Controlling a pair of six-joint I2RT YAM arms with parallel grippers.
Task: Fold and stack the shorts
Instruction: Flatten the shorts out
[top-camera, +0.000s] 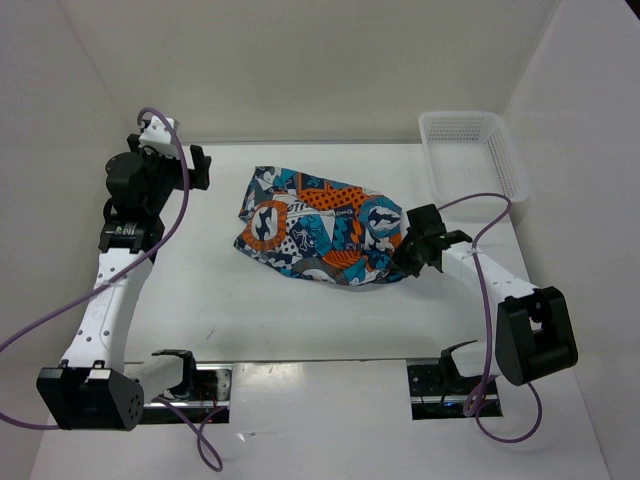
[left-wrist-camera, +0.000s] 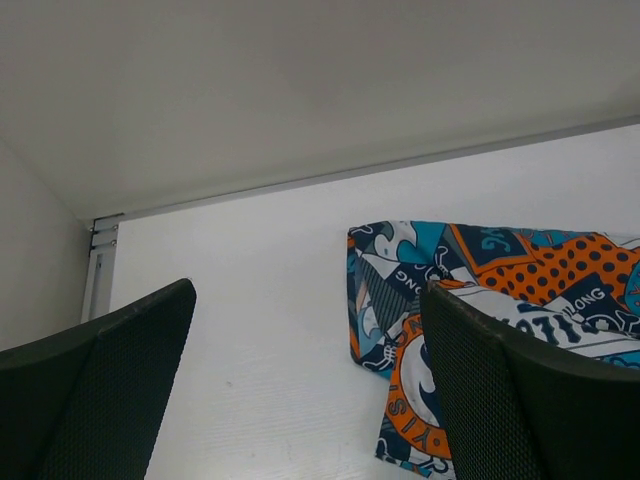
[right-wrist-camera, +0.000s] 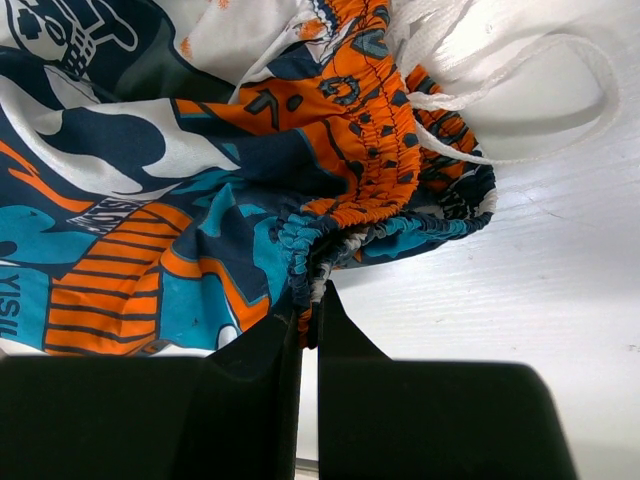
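The shorts (top-camera: 320, 228), printed in orange, teal, white and black, lie crumpled in the middle of the white table (top-camera: 250, 310). My right gripper (top-camera: 410, 250) is at their right end, shut on the gathered elastic waistband (right-wrist-camera: 335, 215), with white drawstrings (right-wrist-camera: 520, 110) trailing beside it. My left gripper (top-camera: 190, 165) is open and empty, held above the table to the left of the shorts; in the left wrist view the shorts' left edge (left-wrist-camera: 400, 300) lies between and beyond my fingers (left-wrist-camera: 500, 390).
A white plastic mesh basket (top-camera: 470, 152) stands at the back right corner of the table. White walls close in the back and both sides. Purple cables loop along both arms.
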